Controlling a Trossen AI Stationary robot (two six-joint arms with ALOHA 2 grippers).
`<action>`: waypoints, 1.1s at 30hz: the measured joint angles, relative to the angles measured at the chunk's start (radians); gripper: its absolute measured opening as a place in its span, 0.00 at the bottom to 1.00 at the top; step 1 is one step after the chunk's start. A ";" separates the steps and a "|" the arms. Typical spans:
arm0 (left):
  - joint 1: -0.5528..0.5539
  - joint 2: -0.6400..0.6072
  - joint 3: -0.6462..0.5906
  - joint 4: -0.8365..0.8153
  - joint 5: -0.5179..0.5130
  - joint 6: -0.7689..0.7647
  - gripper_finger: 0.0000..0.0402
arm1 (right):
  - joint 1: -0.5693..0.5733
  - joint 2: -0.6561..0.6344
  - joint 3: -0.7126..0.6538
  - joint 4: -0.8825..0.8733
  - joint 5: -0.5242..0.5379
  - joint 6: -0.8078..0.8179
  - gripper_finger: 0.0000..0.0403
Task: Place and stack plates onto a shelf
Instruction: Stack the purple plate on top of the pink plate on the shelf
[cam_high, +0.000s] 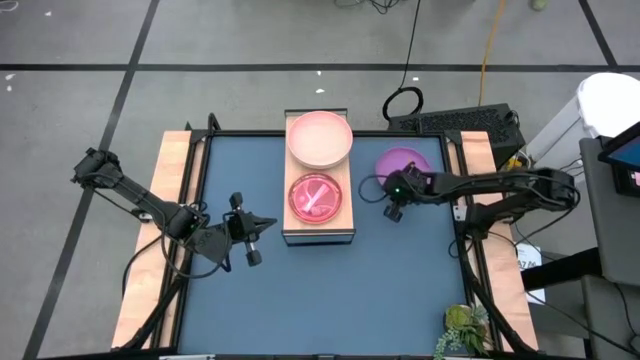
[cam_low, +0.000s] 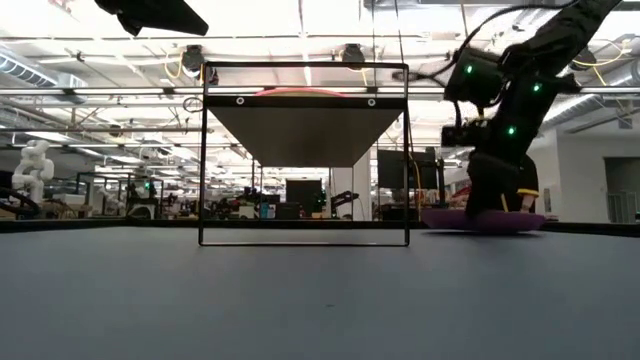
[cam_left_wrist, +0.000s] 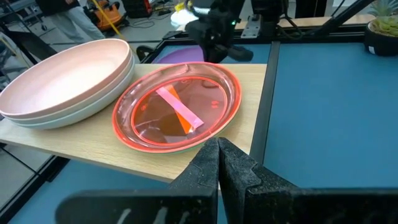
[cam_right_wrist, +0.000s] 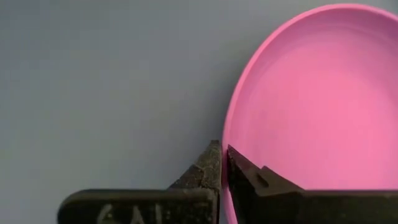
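The shelf (cam_high: 320, 232) is a light-wood block in the table's middle, raised on a black frame (cam_low: 305, 240). Its far end carries a salmon pink plate (cam_high: 320, 138) stacked on a pale one (cam_left_wrist: 93, 109). Its near end carries translucent orange and magenta plates (cam_left_wrist: 177, 112). A purple plate (cam_high: 408, 160) lies on the table to the shelf's right. My right gripper (cam_right_wrist: 224, 158) is shut on its rim. My left gripper (cam_high: 262, 225) hovers shut to the left of the shelf, pointing at it. My right gripper pinches the purple plate's rim (cam_right_wrist: 225, 140) on the near side, one finger (cam_right_wrist: 249, 177) inside the plate and the other outside. The fingers come from above, pointing down. In the low view the plate (cam_low: 485, 222) sits about level at table height.
Wooden side boards (cam_high: 170, 190) run along the table's left and right edges. A small plant (cam_high: 465, 328) stands at the near right corner. A keyboard (cam_high: 465, 120) and cables lie beyond the far right edge. The blue tabletop (cam_high: 330, 300) in front of the shelf is bare.
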 joint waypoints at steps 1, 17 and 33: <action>0.000 0.000 0.000 0.000 0.000 0.000 0.01 | 0.011 -0.015 0.000 0.000 0.000 0.000 0.00; 0.040 0.000 0.000 0.006 0.000 0.002 0.01 | 0.233 -0.241 0.072 -0.223 0.044 0.124 0.00; 0.055 0.000 0.000 0.065 0.001 0.101 0.06 | 0.404 -0.232 0.346 -0.447 0.093 0.151 0.00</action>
